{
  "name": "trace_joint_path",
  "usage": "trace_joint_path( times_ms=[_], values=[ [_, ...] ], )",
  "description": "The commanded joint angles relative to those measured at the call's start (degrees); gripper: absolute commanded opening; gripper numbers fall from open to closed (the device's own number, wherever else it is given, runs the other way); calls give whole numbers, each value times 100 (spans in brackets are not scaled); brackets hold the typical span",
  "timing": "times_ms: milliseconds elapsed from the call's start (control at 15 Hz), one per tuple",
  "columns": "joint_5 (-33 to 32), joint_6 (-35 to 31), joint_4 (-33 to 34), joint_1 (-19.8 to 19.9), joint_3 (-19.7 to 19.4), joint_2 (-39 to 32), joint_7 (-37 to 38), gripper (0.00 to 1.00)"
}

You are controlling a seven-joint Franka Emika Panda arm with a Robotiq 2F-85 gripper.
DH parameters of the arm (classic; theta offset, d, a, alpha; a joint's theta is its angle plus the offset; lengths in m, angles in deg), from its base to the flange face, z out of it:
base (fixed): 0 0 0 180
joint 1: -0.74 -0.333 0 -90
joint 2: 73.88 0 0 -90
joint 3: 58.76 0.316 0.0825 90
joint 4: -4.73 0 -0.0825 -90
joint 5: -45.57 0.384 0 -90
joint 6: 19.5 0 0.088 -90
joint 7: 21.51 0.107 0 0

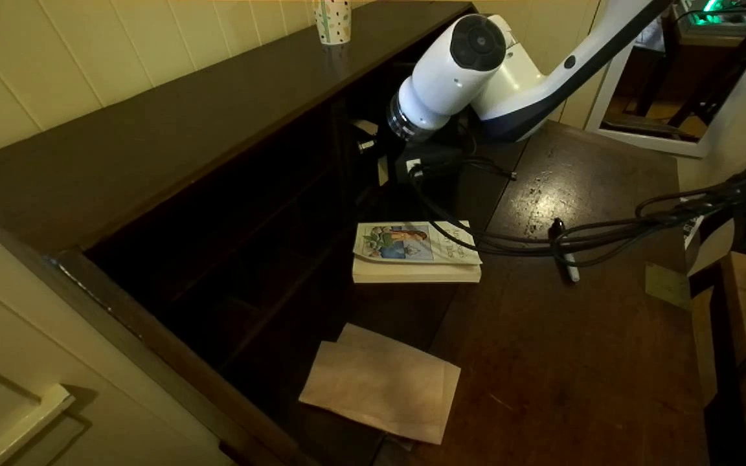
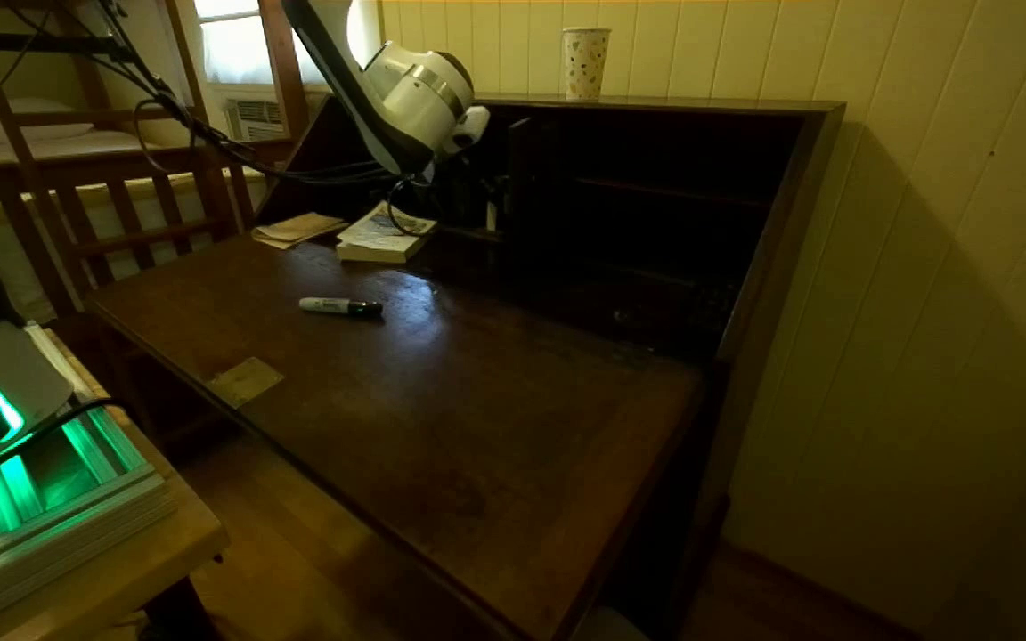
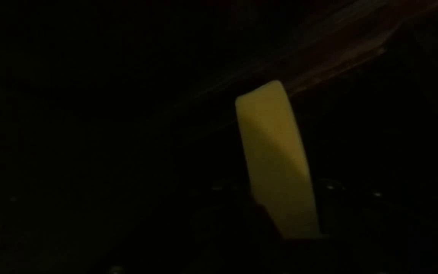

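Observation:
My gripper (image 1: 373, 150) is inside the dark open cubby of the desk, and it also shows small and dark in an exterior view (image 2: 490, 189). In the wrist view a pale yellow, flat-sided object (image 3: 274, 152) stands between the dark jaws (image 3: 278, 190) and appears gripped by them. Its lower end is hidden by the gripper body. A pale strip of it shows beside the gripper in both exterior views (image 1: 383, 171) (image 2: 492, 216). The finger edges are almost lost in the dark. A cream book with a picture cover (image 1: 415, 252) lies on the desk near the gripper.
Brown paper (image 1: 383, 382) lies on the desk beyond the book. A marker (image 2: 339, 307) lies on the desktop (image 2: 442, 427). A spotted cup (image 2: 584, 62) stands on the top ledge. Dark shelves and dividers (image 2: 526, 178) surround the gripper. Cables (image 1: 606, 239) hang from the arm.

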Motion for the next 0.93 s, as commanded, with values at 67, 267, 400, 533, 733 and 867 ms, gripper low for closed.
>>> trace_joint_path(
  times_ms=[67,267,400,533,733,867],
  values=[
    [1945,34,-881,-525,-547,474,-1779,8],
    [3151,176,-1135,-763,-681,704,-2979,8],
    [3379,423,-1204,-426,-223,830,-3407,8],
    [4228,515,-1378,-925,-677,1046,-4119,8],
    [5055,871,-1540,-1060,-653,1243,-4961,8],
    [5693,1115,-1616,-1314,-842,1442,-5638,8]
  ],
)
